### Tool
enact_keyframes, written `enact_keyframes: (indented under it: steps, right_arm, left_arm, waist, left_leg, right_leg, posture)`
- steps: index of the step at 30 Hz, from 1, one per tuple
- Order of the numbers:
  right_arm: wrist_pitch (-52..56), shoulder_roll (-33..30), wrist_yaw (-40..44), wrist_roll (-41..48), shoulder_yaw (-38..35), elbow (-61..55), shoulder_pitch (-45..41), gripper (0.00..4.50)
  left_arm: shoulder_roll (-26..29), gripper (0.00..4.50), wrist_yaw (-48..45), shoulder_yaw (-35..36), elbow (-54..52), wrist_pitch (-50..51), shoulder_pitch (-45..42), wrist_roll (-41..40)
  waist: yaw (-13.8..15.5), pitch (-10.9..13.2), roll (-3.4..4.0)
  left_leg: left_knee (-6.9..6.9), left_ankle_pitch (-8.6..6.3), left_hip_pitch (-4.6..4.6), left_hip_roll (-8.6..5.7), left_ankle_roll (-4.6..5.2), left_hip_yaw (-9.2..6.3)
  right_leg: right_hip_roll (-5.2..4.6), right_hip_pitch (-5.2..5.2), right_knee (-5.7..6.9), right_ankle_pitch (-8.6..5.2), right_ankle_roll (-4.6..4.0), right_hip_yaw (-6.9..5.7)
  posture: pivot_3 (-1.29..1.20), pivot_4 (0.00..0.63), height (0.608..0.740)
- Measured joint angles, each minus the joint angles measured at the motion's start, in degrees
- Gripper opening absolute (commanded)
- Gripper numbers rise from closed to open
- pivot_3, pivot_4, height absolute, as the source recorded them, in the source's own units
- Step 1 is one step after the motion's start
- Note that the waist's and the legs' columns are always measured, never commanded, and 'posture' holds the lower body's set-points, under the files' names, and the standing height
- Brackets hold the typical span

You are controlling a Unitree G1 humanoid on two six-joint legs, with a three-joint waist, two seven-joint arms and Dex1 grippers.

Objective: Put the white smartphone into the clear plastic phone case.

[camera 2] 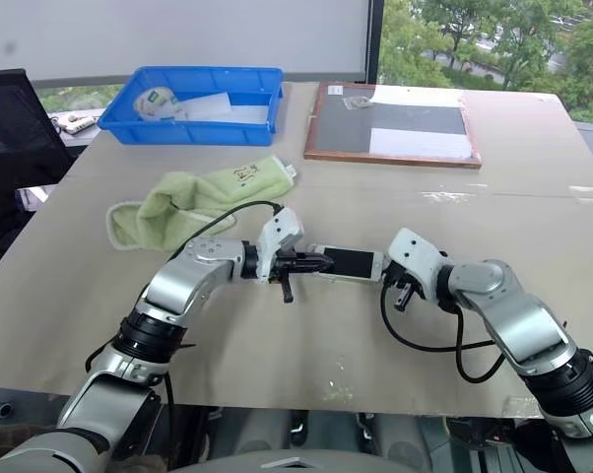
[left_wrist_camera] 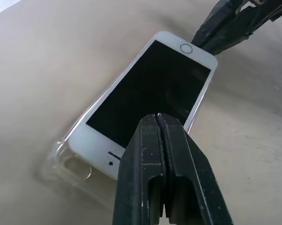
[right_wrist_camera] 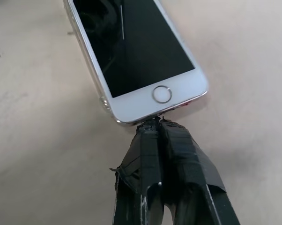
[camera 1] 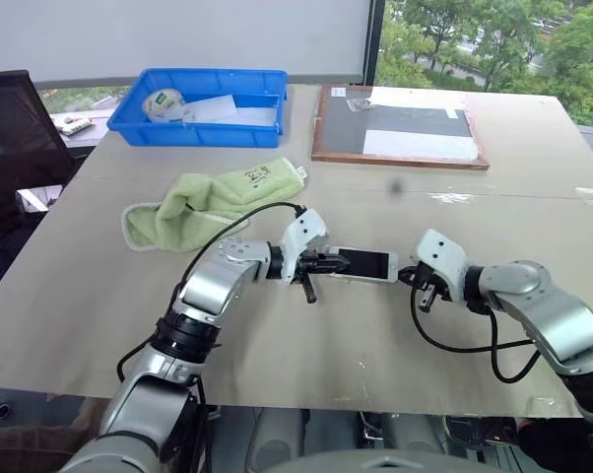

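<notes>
The white smartphone with a dark glossy screen (camera 1: 363, 264) lies face up near the middle of the pale tan table (camera 1: 277, 345), between the two grippers. The left gripper (camera 1: 328, 263) has its two black fingers pressed together with no gap and nothing between them; its tips sit over the earpiece end of the screen, though whether they press the glass or hover just above it is hard to tell. The right gripper (camera 1: 412, 277) is likewise pinched fully together and empty, its tips touching the short edge at the home-button end. The clear plastic phone case (left_wrist_camera: 66, 164) is nearly invisible in the head views; in the left wrist view it shows as a faint glossy shell jutting out past the earpiece end and along one long side, with the phone lying on or partly in it but not seated flush at that end. How far the far end is seated cannot be made out. Farther back on the table lie a crumpled light green cloth (camera 1: 213, 202), a blue plastic bin (camera 1: 210, 106) holding white papers and a small roundish item too small to identify, and a wooden-framed dark board (camera 1: 399, 125) with white sheets on it.
</notes>
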Motion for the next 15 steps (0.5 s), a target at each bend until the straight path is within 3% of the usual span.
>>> enact_keyframes:
  steps: [8, 15]
  right_arm:
    - [-0.18, -1.17, -0.02, -0.21, -0.13, -0.02, 1.49, 0.00]
    - [-1.09, -1.26, 0.02, -0.21, -0.22, 0.04, 1.48, 0.00]
  left_arm:
    - [7.17, 0.03, -1.48, 4.94, 2.03, -1.22, 0.69, -0.36]
    - [5.97, 0.03, -3.07, 2.83, 6.34, -5.56, 0.63, 2.06]
  waist:
    - [0.01, 0.01, 0.01]
    - [0.17, 0.01, 0.01]
  left_leg:
    - [0.00, 0.00, 0.02, 0.04, 0.00, 0.02]
    - [0.01, 0.00, -0.01, 0.01, 0.00, 0.09]
  right_leg:
    - [-0.02, -0.01, 0.01, 0.00, -0.01, -0.01]
    - [-0.11, -0.01, -0.01, 0.00, 0.00, 0.02]
  posture:
    - [0.00, 0.150, 0.740]
    - [0.00, 0.150, 0.740]
